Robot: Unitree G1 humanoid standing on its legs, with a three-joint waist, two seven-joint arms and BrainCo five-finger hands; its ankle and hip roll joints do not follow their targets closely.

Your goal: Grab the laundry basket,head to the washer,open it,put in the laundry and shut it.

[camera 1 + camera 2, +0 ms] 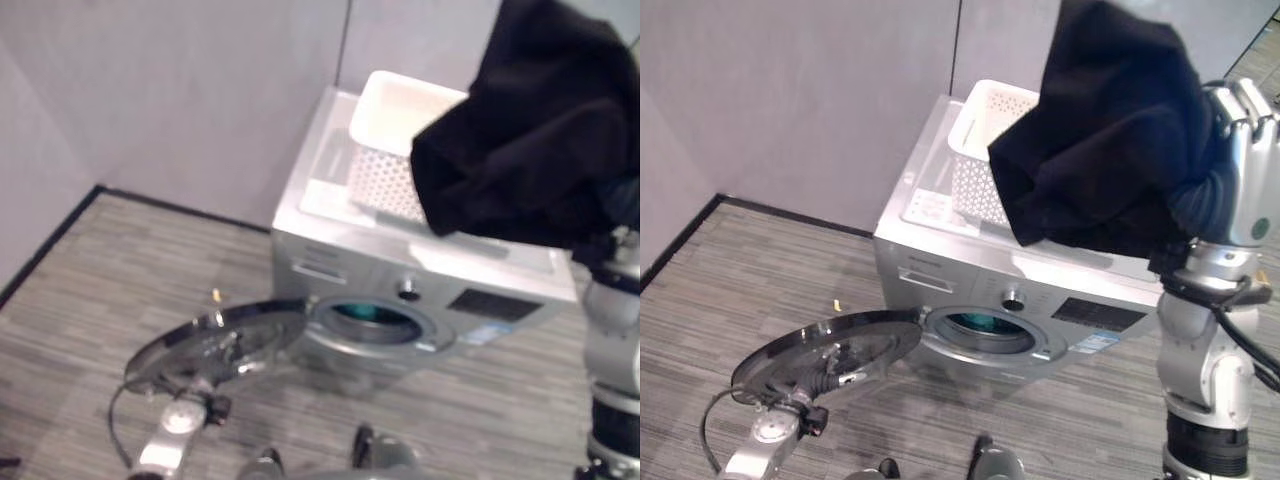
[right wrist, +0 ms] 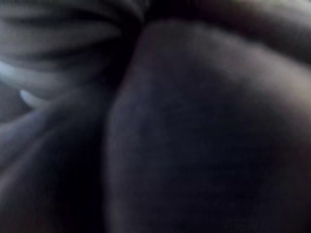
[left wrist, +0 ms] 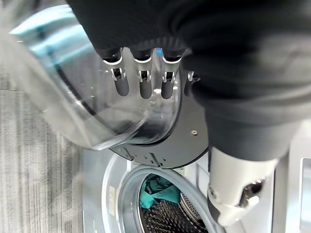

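Right hand (image 1: 1240, 120) is raised high at right, holding up a black garment (image 1: 1110, 130) that drapes over its fingers, so the grasp itself is hidden and I cannot tell its state; left hand (image 3: 141, 80), fingers straight and relaxed, rests against the glass of the open washer door (image 1: 825, 350). The white laundry basket (image 1: 985, 150) sits on top of the silver washer (image 1: 1040, 290), with teal laundry (image 3: 160, 191) already in the drum. Grey striped floor (image 1: 770, 270), plain grey walls (image 1: 790, 90) behind.
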